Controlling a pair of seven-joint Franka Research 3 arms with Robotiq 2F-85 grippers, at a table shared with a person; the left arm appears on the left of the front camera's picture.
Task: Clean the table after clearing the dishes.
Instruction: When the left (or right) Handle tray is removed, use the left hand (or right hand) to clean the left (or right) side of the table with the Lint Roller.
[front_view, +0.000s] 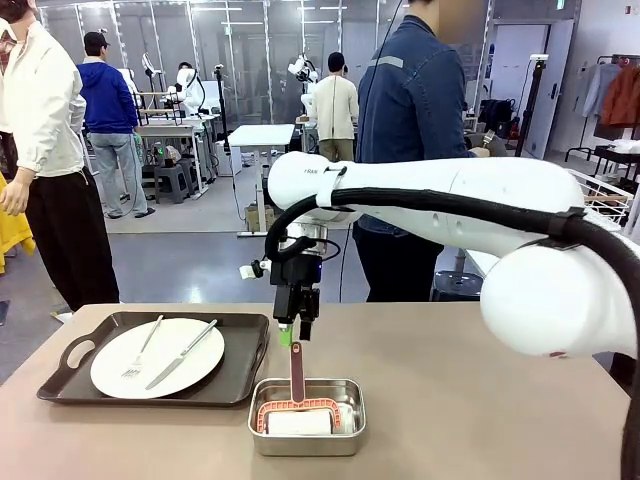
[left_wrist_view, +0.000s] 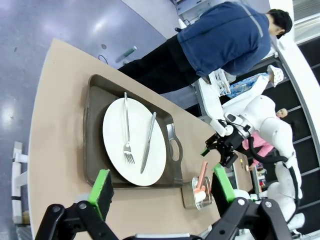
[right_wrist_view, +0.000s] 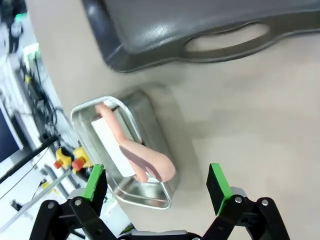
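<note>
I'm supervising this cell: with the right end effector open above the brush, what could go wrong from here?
The brush handle stands loose in the small steel pan; if the right end effector closes off-centre, it may topple the brush or drag the pan. The tray with plate, fork and knife lies right beside the pan, so a wiping sweep could knock it.

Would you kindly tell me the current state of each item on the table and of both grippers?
Dark rectangular handled tray: flat on the table, carrying the plate.
Round white plate: on the tray, silver fork and knife lying on it.
Small rectangular steel pan: beside the tray, holding the brush.
Pink-handled brush: head in the pan, handle pointing up, not gripped.
Right gripper: open, just above the brush handle.
Left gripper: open, holding nothing.
</note>
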